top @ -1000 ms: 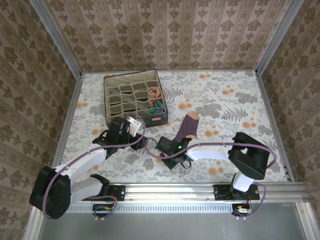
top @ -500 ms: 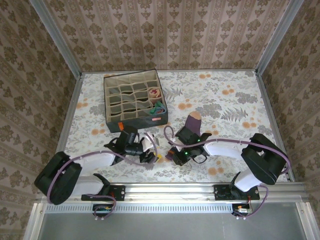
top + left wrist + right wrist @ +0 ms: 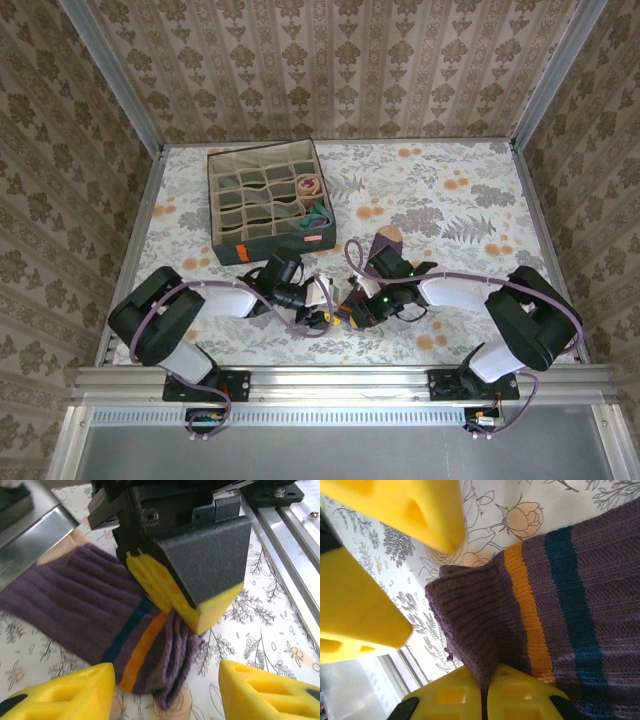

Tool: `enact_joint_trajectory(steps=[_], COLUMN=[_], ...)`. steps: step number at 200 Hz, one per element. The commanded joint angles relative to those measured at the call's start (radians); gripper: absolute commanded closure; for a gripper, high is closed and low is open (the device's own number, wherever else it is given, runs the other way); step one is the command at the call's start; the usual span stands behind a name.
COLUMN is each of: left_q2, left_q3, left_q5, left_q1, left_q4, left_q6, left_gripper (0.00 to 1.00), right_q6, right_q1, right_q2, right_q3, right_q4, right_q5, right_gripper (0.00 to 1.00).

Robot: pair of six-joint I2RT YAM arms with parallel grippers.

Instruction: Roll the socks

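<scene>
My right hand (image 3: 486, 681) pinches the purple sock (image 3: 75, 605) by its folded cuff to keep it bunched; my left hand (image 3: 165, 691) hovers wide, empty, beside it.

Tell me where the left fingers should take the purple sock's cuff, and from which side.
Grip the bunched cuff edge of the purple sock, just past the orange stripe, beside the pinch of the right fingers. Come from the cuff end, low over the table: the fabric is folded thick there, and the open left fingers face it.
</scene>
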Motion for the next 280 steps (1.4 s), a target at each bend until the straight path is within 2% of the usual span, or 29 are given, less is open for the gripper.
enact_joint_trajectory(steps=[1, 33, 66, 71, 83, 95, 113, 151, 181, 235, 280], left_q2=[0.059, 0.125, 0.148, 0.152, 0.160, 0.175, 0.211, 0.328, 0.400, 0.434, 0.427], left_q3=[0.045, 0.091, 0.128, 0.139, 0.170, 0.209, 0.277, 0.453, 0.556, 0.615, 0.589], left_q5=[0.069, 0.109, 0.113, 0.112, 0.104, 0.094, 0.070, 0.045, 0.045, 0.039, -0.003], left_q1=[-0.012, -0.022, -0.025, -0.025, -0.025, -0.025, -0.024, -0.018, -0.016, -0.020, -0.039], left_q4=[0.009, 0.003, -0.034, -0.051, -0.103, -0.157, -0.241, -0.451, -0.559, -0.606, -0.548], left_q6=[0.032, 0.007, -0.021, -0.028, -0.050, -0.090, -0.165, -0.266, -0.319, -0.345, -0.341], left_gripper=[0.47, 0.66, 1.00, 1.00, 1.00, 1.00, 1.00, 1.00, 1.00, 1.00, 1.00], right_q6=[-0.010, -0.010, 0.004, 0.010, 0.028, 0.051, 0.082, 0.128, 0.149, 0.169, 0.209], right_q1=[-0.018, -0.037, -0.061, -0.064, -0.075, -0.082, -0.088, -0.090, -0.092, -0.093, -0.093], right_q2=[0.017, 0.025, 0.013, 0.007, -0.021, -0.071, -0.183, -0.362, -0.399, -0.345, -0.299], right_q3=[-0.001, -0.001, -0.010, -0.011, -0.016, -0.028, -0.055, -0.124, -0.172, -0.196, -0.187], right_q4=[-0.020, -0.025, -0.017, -0.016, -0.015, -0.006, 0.005, 0.004, 0.010, 0.083, 0.117], right_q5=[-0.084, -0.120, -0.136, -0.132, -0.097, -0.048, 0.049, 0.255, 0.349, 0.370, 0.389], right_gripper=[1.00, 1.00, 1.00, 0.99, 0.80, 0.68, 0.59, 0.52, 0.50, 0.50, 0.51])
